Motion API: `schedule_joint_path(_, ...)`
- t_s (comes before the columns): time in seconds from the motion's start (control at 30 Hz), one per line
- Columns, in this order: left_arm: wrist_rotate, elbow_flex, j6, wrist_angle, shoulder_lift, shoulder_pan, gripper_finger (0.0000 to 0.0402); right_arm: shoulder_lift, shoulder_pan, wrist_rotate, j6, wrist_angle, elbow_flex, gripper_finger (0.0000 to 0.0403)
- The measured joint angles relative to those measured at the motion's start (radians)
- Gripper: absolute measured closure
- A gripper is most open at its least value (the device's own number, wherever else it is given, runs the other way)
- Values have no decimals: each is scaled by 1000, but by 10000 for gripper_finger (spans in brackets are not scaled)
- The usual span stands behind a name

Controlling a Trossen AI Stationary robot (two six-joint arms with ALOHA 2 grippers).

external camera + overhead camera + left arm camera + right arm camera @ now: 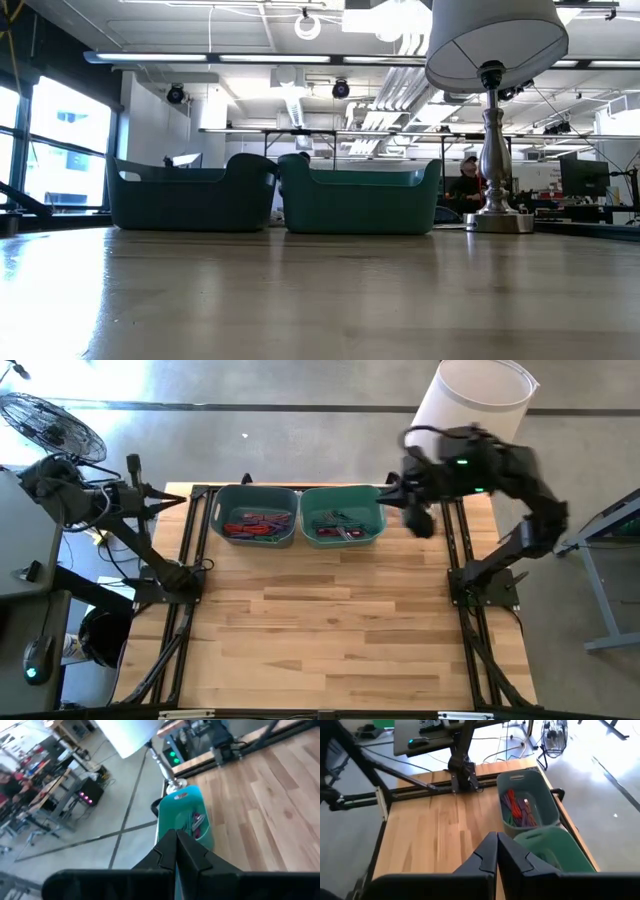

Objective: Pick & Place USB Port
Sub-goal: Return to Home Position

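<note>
your left gripper [183, 500] sits at the upper left of the high view, off the left edge of the wooden table [330, 630], with its tip pointing toward the bins. in the left wrist view its two dark fingers [192, 855] are pressed together to a point with nothing between them. your right gripper [390, 493] is at the upper right of the high view, just beside the right end of the green bin [342, 512] and pointing left at it. in the right wrist view its fingers [512, 855] also meet at the tip and carry nothing. the two bins stand side by side, touching or nearly so, along the top edge of the table in the centre of the high view, with the blue bin [255, 512] on the left and the green one on the right. the blue bin holds a tangle of red and purple cables [255, 526], seen more clearly from the right wrist. the green bin holds a few dark cables [336, 526], and you cannot make out their colours well. a lamp [478, 400] with a white shade stands at the top right, beyond the green bin. a fan [52, 422] sits on the floor at the far upper left. in the low view a person [465, 185] is seated far back in the room, just left of the lamp's stem.
</note>
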Motion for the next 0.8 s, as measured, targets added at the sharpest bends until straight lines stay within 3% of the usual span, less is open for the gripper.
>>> schedule_joint_path(0.17, -47, -205, 18, 188, -106, 0, 401, -185, 0, 0, -3, -38, -130, 402)
schedule_joint_path(0.33, -49, -403, 105, 418, -193, 0, 401, -448, 0, 11, 30, 8, -405, 402)
schedule_joint_path(0.6, -60, -637, 105, 568, -294, 0, 401, -897, 0, -16, 90, 358, -999, 403)
schedule_joint_path(0.8, -46, -819, 123, 743, -379, 0, 401, -1113, 0, -148, 140, 685, -1386, 403)
